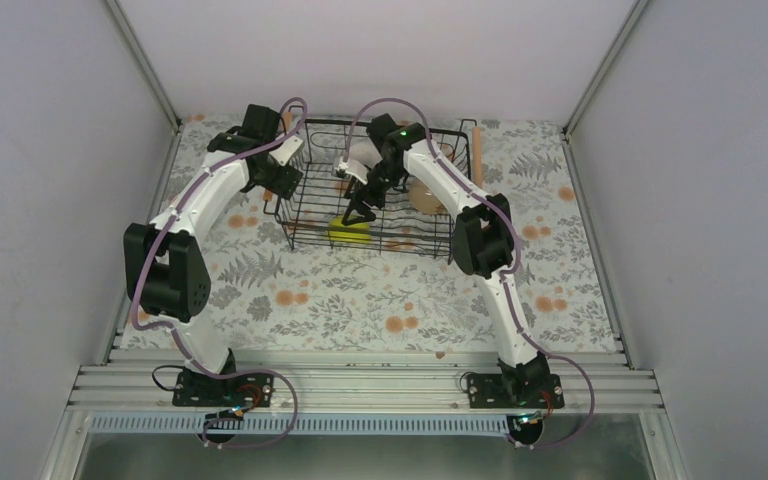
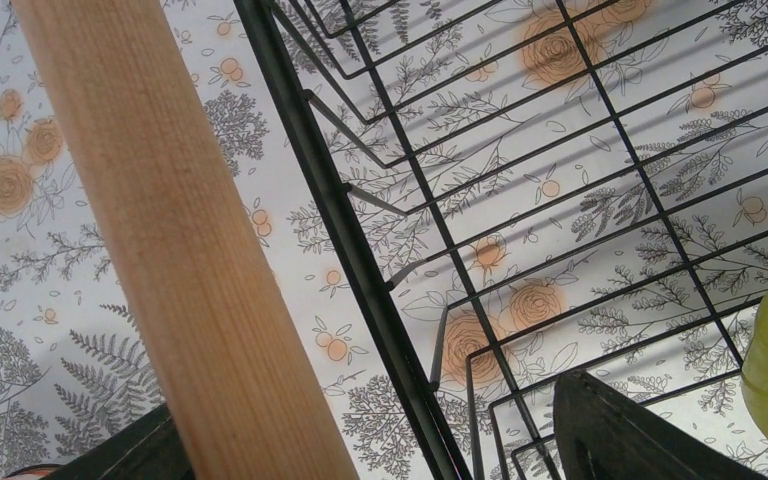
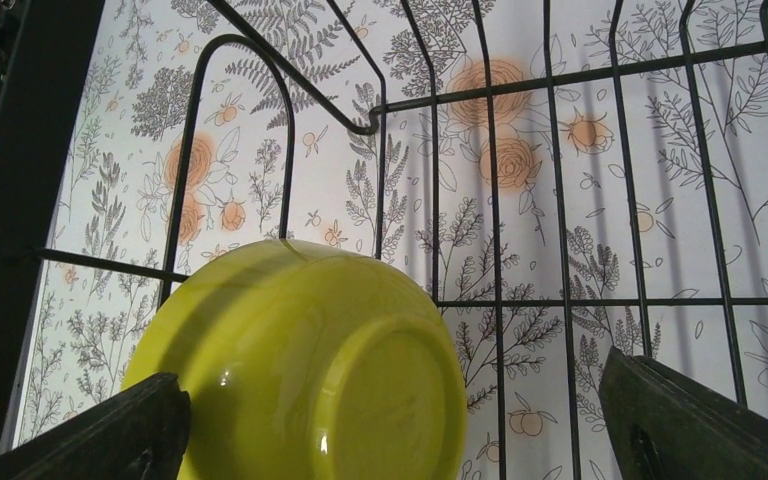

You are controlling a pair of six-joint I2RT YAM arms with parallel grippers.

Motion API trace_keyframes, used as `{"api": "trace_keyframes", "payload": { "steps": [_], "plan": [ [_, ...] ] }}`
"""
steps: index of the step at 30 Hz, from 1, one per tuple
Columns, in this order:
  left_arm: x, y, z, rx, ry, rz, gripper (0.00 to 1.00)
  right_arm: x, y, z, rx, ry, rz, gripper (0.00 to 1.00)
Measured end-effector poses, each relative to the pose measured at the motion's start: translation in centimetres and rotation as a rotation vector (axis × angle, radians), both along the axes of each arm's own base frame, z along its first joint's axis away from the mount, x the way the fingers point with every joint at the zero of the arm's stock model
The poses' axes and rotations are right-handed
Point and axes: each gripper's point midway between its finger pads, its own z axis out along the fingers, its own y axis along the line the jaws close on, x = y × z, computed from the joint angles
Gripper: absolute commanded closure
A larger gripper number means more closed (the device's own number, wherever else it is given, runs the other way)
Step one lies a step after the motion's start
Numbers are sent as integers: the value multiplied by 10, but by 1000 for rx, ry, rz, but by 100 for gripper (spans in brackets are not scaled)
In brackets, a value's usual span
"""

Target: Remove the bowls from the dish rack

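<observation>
The dish rack (image 1: 385,195), a rectangular basket of thin black wire with light, grained wooden rod handles, stands on the table (image 1: 340,300), which is covered in a fern-and-orange-flower print. The left end effector (image 2: 370,430) is open, its dark fingers astride the left handle (image 2: 180,250) and the rack's rim wire. The right end effector (image 3: 392,400) hangs inside the rack with its jaws spread wide around a glossy yellow-green bowl (image 3: 300,360). This bowl is tilted among upright wire prongs, its round foot facing the wrist camera. A tan bowl (image 1: 425,193) lies in the rack just beside the right arm.
</observation>
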Motion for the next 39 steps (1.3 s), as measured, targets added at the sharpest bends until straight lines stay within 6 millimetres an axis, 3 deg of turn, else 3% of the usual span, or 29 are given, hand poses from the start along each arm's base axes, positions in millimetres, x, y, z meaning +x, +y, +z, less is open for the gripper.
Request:
{"api": "trace_keyframes", "payload": {
  "steps": [9,18,24,33,39],
  "plan": [
    [-1,0,0,-2,-6,-1,21,11,0,1,18,-27,-21,0],
    [-1,0,0,-3,-7,-2,22,60,-29,-12,1,-127,-113,0],
    [-1,0,0,-4,-7,-2,21,64,-55,-71,-149,-98,-130,0],
    [0,0,1,-3,-8,-4,22,64,-58,-63,-156,-104,-133,0],
    [-1,0,1,-3,-7,-5,22,59,-58,-28,-127,-133,-132,0]
  ]
}}
